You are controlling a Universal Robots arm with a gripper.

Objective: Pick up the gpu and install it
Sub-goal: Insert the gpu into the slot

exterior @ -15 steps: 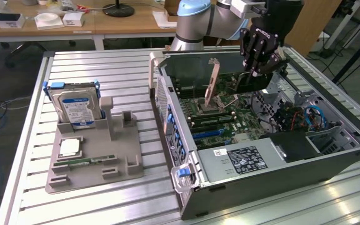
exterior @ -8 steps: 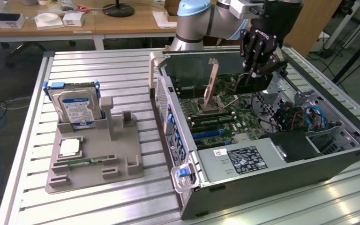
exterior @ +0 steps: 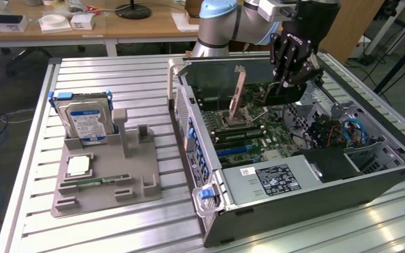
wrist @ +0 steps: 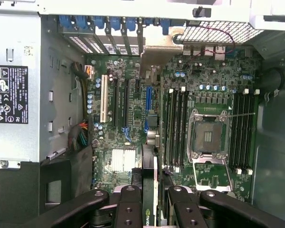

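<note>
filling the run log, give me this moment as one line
gripper: shut on gpu | position: above motherboard inside pc case | gpu: edge-on, not seated

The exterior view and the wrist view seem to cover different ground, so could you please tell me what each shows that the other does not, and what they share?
Exterior view alone: the hard drive upright in the grey holder on the slatted table, beside the computer case.
Wrist view alone: the white expansion slot on the motherboard.
Both: the gripper shut on the gpu, held edge-on over the open case, the empty processor socket and the power supply.
</note>
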